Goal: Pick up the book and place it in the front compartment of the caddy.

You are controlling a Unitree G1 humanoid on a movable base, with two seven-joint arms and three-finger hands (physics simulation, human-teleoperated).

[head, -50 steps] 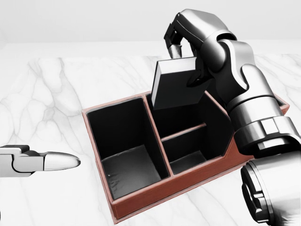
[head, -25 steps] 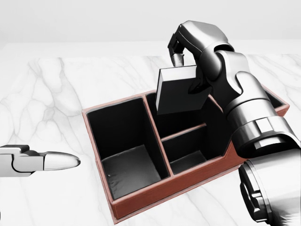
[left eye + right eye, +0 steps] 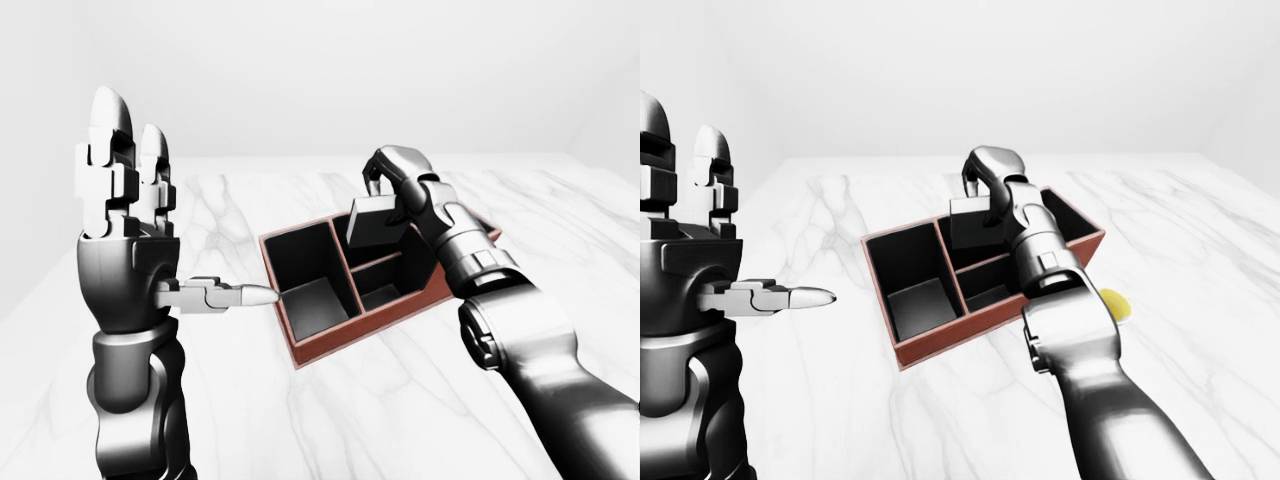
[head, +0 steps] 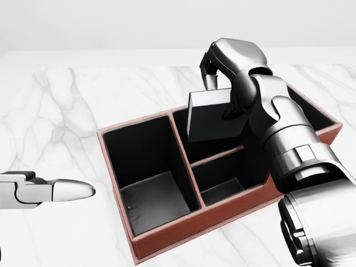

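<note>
Left-eye view: left robot hand (image 3: 125,215) raised at left, two fingers pointing up, thumb pointing right toward the caddy (image 3: 318,335), fingers spread, holding nothing; right robot hand (image 3: 395,195) clenched on the book (image 3: 374,222), which hangs in the air above the caddy's middle compartments. Head view: book tilted, its lower edge dipping over the upper of the two small middle compartments; large left compartment holds nothing; caddy sits on the white marble counter (image 4: 67,111); only the left thumb shows at the left edge. Right-eye view: a small yellow object (image 3: 1117,304) lies on the counter just right of the right forearm, partly hidden.
</note>
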